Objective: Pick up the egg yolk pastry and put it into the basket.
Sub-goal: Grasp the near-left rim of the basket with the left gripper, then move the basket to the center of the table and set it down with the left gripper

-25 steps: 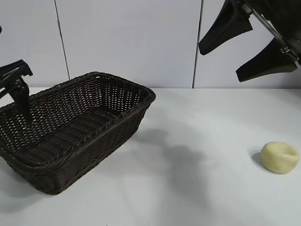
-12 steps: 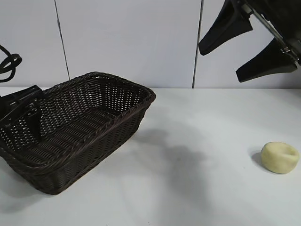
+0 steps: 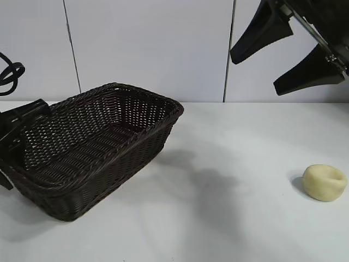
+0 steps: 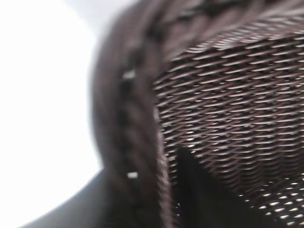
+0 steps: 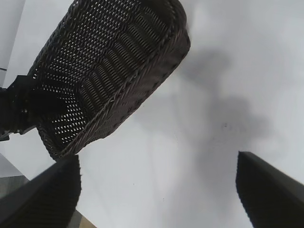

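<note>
The pale yellow egg yolk pastry (image 3: 325, 182) lies on the white table at the far right, dented top up. The dark brown wicker basket (image 3: 136, 95) stands at the left. My left gripper (image 3: 13, 147) straddles the basket's left rim. In the left wrist view the braided rim (image 4: 128, 118) runs between my left gripper's (image 4: 142, 190) two fingers, one inside and one outside. My right gripper (image 3: 256, 73) hangs open and empty high above the table, up and left of the pastry. The right wrist view shows the right gripper (image 5: 154, 161) wide open over bare table and the basket (image 5: 156, 61); the pastry is out of that view.
A white panelled wall stands behind the table. A black cable (image 3: 8, 71) loops at the far left edge. Bare white tabletop (image 3: 229, 164) lies between basket and pastry.
My left gripper came down over the basket's left rim. The basket then shifted a little to the right and turned slightly. The right arm and the pastry have not moved.
</note>
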You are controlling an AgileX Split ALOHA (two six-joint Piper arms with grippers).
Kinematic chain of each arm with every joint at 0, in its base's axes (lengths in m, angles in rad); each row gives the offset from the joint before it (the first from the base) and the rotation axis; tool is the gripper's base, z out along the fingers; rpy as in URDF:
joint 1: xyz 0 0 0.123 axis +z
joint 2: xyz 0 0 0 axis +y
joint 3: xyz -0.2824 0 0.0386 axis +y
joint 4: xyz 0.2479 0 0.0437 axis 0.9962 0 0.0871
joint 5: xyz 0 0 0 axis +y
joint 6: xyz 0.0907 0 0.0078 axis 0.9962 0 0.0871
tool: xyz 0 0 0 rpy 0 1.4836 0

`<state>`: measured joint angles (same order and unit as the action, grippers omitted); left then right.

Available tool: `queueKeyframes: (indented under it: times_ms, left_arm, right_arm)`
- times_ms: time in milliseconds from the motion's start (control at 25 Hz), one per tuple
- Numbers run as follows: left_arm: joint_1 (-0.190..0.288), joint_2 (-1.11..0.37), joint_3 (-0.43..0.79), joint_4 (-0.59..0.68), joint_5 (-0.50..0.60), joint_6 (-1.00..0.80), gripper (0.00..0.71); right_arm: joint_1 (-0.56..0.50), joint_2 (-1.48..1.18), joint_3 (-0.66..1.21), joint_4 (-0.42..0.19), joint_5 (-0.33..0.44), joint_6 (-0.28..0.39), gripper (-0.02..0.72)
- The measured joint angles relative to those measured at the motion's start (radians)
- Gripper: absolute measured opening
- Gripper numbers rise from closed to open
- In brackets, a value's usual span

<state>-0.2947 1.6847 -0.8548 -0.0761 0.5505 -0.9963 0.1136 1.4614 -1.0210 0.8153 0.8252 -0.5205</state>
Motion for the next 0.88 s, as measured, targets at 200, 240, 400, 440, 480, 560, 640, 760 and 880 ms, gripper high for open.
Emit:
queueKeyframes:
  times_ms: [200, 240, 400, 440, 480, 560, 640, 760, 880]
  left_arm:
    - [0.000, -0.003, -0.038, -0.032, 0.045, 0.029, 0.101]
    - [0.000, -0.006, -0.049, -0.039, 0.051, 0.043, 0.100]
    - [0.000, -0.010, -0.108, -0.042, 0.111, 0.108, 0.099]
    - [0.000, -0.010, -0.121, -0.042, 0.128, 0.130, 0.099]
    - [0.000, -0.010, -0.135, -0.041, 0.144, 0.149, 0.099]
    - [0.000, -0.010, -0.161, -0.041, 0.167, 0.193, 0.099]
    - [0.004, -0.010, -0.181, -0.055, 0.184, 0.240, 0.099]
    - [0.041, -0.010, -0.203, -0.147, 0.205, 0.355, 0.099]
    - [0.107, -0.010, -0.209, -0.258, 0.219, 0.505, 0.099]
  right_arm:
    - [0.000, 0.000, 0.000, 0.000, 0.001, 0.000, 0.633]
    - [0.000, 0.000, 0.000, 0.000, 0.003, 0.000, 0.633]
    - [0.000, 0.000, 0.000, 0.000, 0.003, 0.000, 0.633]
    - [0.000, 0.000, 0.000, 0.000, 0.003, 0.000, 0.633]
    - [0.000, 0.000, 0.000, 0.000, 0.004, 0.000, 0.633]
    - [0.000, 0.000, 0.000, 0.000, 0.005, 0.000, 0.633]
    - [0.000, 0.000, 0.000, 0.000, 0.005, 0.000, 0.633]
    - [0.000, 0.000, 0.000, -0.001, 0.005, 0.000, 0.633]
    - [0.000, 0.000, 0.000, -0.001, 0.005, 0.000, 0.633]
